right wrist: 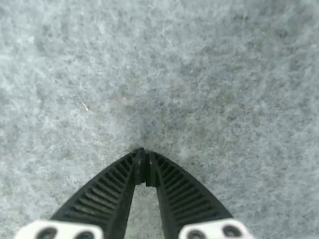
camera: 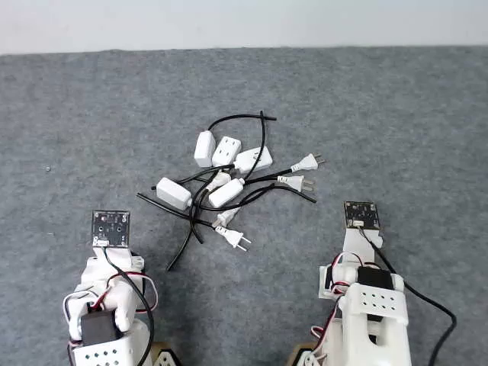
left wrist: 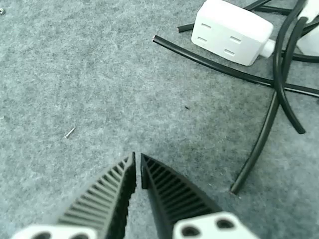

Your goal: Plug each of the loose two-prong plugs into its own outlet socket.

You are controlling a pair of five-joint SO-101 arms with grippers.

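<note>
**White outlet sockets** (camera: 226,152) and loose two-prong plugs (camera: 306,162) lie tangled in black cords (left wrist: 253,144) at the centre of the grey felt mat (camera: 412,114). The left gripper (left wrist: 138,160) sits at 7 o'clock and the right gripper (right wrist: 144,155) at 5 o'clock, both with jaws together and empty. A white wall (camera: 244,23) borders 12 o'clock.

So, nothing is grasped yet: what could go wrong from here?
1. The black cords cross one another in the pile, so lifting the plug nearest the arms may drag other pieces along.
2. The outlet socket near the left tool lies loose on the grey mat. Pushing prongs in could slide it unless the right tool braces it.
</note>
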